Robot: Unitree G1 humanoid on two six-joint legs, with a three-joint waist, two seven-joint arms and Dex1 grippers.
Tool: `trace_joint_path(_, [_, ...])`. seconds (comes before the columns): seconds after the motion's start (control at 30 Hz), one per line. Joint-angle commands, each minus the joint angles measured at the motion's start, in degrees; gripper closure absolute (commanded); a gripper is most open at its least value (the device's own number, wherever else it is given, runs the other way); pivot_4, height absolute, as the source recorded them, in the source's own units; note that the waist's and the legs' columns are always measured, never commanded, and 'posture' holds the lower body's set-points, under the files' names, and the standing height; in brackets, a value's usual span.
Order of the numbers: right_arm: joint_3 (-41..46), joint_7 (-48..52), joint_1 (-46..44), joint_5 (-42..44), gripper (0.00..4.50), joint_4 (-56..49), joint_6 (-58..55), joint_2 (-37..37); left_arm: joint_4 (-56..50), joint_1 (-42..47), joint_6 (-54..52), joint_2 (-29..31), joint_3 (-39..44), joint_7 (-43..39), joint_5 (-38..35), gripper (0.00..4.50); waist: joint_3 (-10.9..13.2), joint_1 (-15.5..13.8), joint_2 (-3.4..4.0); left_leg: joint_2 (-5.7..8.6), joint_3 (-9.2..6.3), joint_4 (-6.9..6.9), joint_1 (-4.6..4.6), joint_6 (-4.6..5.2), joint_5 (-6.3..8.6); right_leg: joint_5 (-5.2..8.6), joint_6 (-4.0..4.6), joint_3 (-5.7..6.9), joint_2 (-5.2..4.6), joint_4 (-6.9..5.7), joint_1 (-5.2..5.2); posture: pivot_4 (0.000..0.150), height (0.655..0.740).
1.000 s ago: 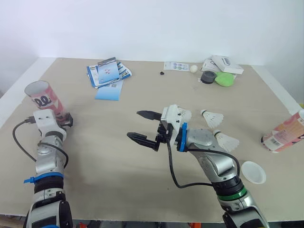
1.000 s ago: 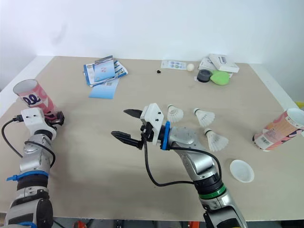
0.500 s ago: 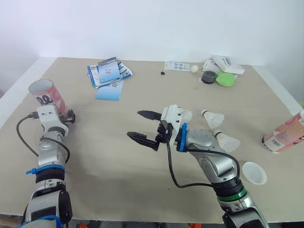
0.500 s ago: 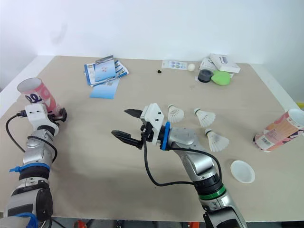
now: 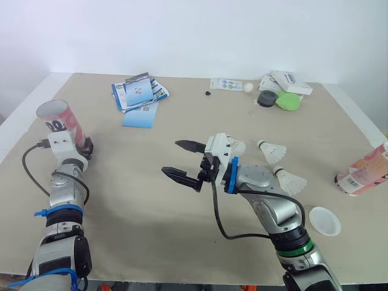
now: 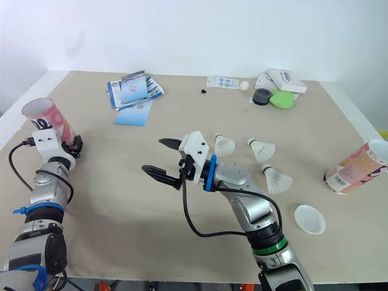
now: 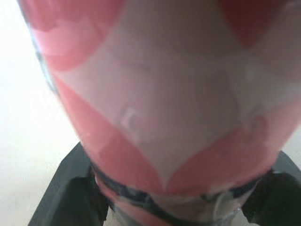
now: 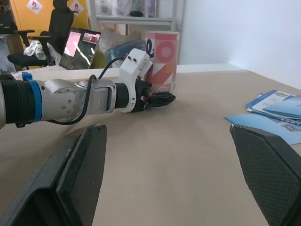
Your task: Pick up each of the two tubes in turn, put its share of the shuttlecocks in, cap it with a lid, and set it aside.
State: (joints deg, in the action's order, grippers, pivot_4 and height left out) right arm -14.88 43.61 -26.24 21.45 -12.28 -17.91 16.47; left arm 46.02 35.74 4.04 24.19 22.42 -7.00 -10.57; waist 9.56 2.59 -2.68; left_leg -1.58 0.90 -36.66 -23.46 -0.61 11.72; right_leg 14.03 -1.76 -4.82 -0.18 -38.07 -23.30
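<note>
Left gripper is clamped on the lower end of the pink tube, its black fingers one on each side of the wall, as the left wrist view shows close up. That tube stands roughly upright, open mouth up, near the left edge of the table; whether its base is clear of the surface I cannot tell. Right gripper hangs over the middle of the table with its fingers spread wide and nothing between them, pointing toward the held tube.

By my reading the task is at its beginning. The first pick looks done, or nearly so, and the rest lies ahead. Three shuttlecocks lie loose on the table just beside the right forearm (one is partly hidden behind the gripper's white housing), so none of those three has gone in. What is inside the held tube is not visible. A white lid lies flat near the front right, well apart from both tubes and on neither. The second tube stands upright at the far right edge, unloaded and uncapped.

Left to do, as I judge it: load this tube, cap it, set it aside, then repeat for the other.
</note>
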Motion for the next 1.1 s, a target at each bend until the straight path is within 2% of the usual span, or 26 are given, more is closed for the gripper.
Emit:
trace_joint_path(0.03, [1.2,-1.2,0.9,-1.3,0.00,-2.7,1.6,0.1,-1.5,-0.7,0.1,1.3,-0.5,-0.7,0.0,1.68,0.0,0.0,-0.01,0.00,0.00,0.00,0.00,0.00,0.00,0.00,0.00,0.00,0.00,0.00,0.00,0.150,0.7400])
trace_joint_path(0.17, [4.0,-8.7,7.5,-8.2,0.00,-3.8,8.7,0.2,-9.7,-3.7,-2.4,4.0,-3.0,-5.7,0.8,1.68,0.0,0.0,-0.06,0.00,0.00,0.06,-0.05,-0.03,0.02,0.00,0.01,0.02,-0.02,0.02,-0.03,0.150,0.7400])
trace_joint_path(0.23, [6.1,-12.7,11.6,-10.7,0.00,-6.4,10.3,0.3,-16.8,-6.0,-4.6,6.6,-5.6,-11.1,1.0,1.68,0.0,0.0,-0.05,0.00,-0.05,0.08,-0.24,-0.17,0.06,-0.01,0.05,0.01,-0.05,0.02,-0.21,0.150,0.7400])
trace_joint_path(0.33, [8.6,-17.8,18.5,-15.0,0.00,-9.9,10.5,1.3,-27.4,-9.2,-9.1,13.8,-10.1,-22.5,0.8,1.68,-0.1,-0.1,-0.11,0.02,-0.25,0.07,-0.95,-0.42,-0.03,-0.02,0.08,0.05,-0.09,-0.05,-0.83,0.150,0.7400])
trace_joint_path(0.43, [9.6,-23.5,20.9,-19.2,0.00,-10.7,6.2,0.7,-33.5,-11.0,-11.9,21.3,-14.5,-33.4,1.4,1.68,-0.1,0.0,-0.09,0.02,-0.32,0.10,-1.08,-0.53,-0.07,-0.04,0.14,0.07,-0.09,-0.06,-1.02,0.150,0.7400])
trace_joint_path(0.57, [8.4,-29.1,16.6,-23.1,0.00,-3.8,2.6,-2.5,-38.8,-10.3,-15.5,30.3,-21.5,-50.1,0.9,1.68,0.0,0.3,0.00,-0.05,-0.10,0.13,-0.84,-0.50,-0.16,0.00,0.25,-0.02,0.01,-0.11,-0.94,0.150,0.7400])
trace_joint_path(0.67, [8.5,-32.0,12.3,-24.1,0.00,2.3,1.9,-5.6,-43.1,-9.5,-18.8,34.3,-25.7,-59.8,-0.2,1.68,0.0,0.3,0.04,-0.20,0.05,0.13,-0.81,-0.52,-0.35,0.10,0.19,0.02,0.34,-0.13,-0.98,0.150,0.7400])
trace_joint_path(0.83, [10.1,-34.9,6.0,-24.0,0.00,12.8,3.5,-8.6,-48.7,-7.8,-23.6,36.4,-31.0,-67.4,0.7,1.68,0.1,0.2,0.10,-0.29,-0.07,0.16,-0.85,-0.52,-0.36,0.14,0.30,0.06,0.55,-0.17,-1.00,0.150,0.7400])
trace_joint_path(0.93, [12.5,-37.7,2.8,-23.2,0.82,18.7,4.6,-10.1,-50.0,-7.7,-24.3,36.4,-33.1,-68.3,2.6,1.69,0.1,0.3,0.11,-0.29,-0.15,0.18,-0.91,-0.52,-0.35,0.17,0.30,-0.05,0.69,-0.17,-1.00,0.150,0.7400])
trace_joint_path(0.97, [12.8,-38.2,2.1,-23.3,1.44,20.1,5.0,-10.4,-50.1,-7.9,-24.2,36.4,-33.6,-68.6,3.1,1.69,0.1,0.3,0.11,-0.30,-0.11,0.18,-0.94,-0.52,-0.35,0.16,0.29,-0.09,0.69,-0.18,-1.07,0.150,0.7400])
trace_joint_path(1.07, [12.9,-38.8,1.0,-23.6,2.24,22.2,5.9,-10.7,-50.4,-8.9,-24.2,36.2,-34.6,-69.3,4.1,1.69,0.1,0.3,0.10,-0.31,-0.14,0.18,-0.93,-0.52,-0.36,0.16,0.29,-0.09,0.71,-0.18,-1.05,0.150,0.7400])
trace_joint_path(1.1, [13.0,-38.9,1.0,-23.6,2.96,22.4,6.3,-10.8,-50.8,-9.3,-24.4,36.1,-34.9,-69.4,4.3,1.69,0.1,0.3,0.10,-0.31,-0.15,0.18,-0.92,-0.52,-0.36,0.17,0.29,-0.09,0.72,-0.20,-1.05,0.150,0.7400])
